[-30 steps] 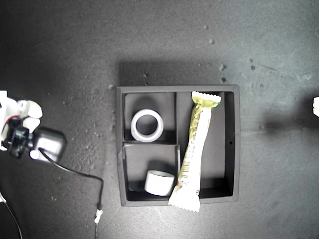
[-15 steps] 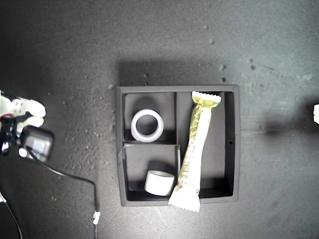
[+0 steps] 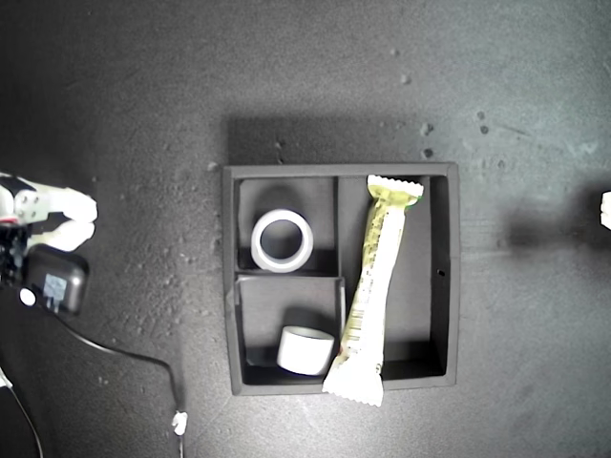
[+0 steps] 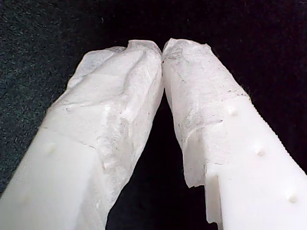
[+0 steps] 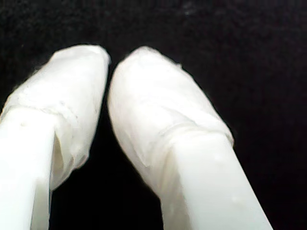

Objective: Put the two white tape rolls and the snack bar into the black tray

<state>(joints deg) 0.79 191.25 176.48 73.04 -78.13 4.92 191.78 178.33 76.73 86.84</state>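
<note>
The black tray point(image 3: 339, 170) sits in the middle of the exterior view. A flat white tape roll point(image 3: 283, 239) lies in its upper small compartment. The other tape roll point(image 3: 305, 349) rests tilted in the lower small compartment. The snack bar point(image 3: 374, 291) lies slanted in the long compartment, its lower crimped end over the tray wall. My first gripper point(image 4: 162, 48) is shut, tips touching, holding nothing, over bare black surface. My second gripper point(image 5: 108, 60) is shut and holds nothing too. An arm's white fingers point(image 3: 76, 215) show at the exterior view's left edge, far from the tray.
A black wrist camera point(image 3: 52, 281) with a trailing cable point(image 3: 134, 358) hangs below that arm's fingers. A sliver of the other arm point(image 3: 605, 208) shows at the exterior view's right edge. The dark mat carries small specks near the tray.
The arm at the exterior view's left edge has drawn further left, away from the tray, its camera and cable following. Tray, rolls and bar have not moved.
</note>
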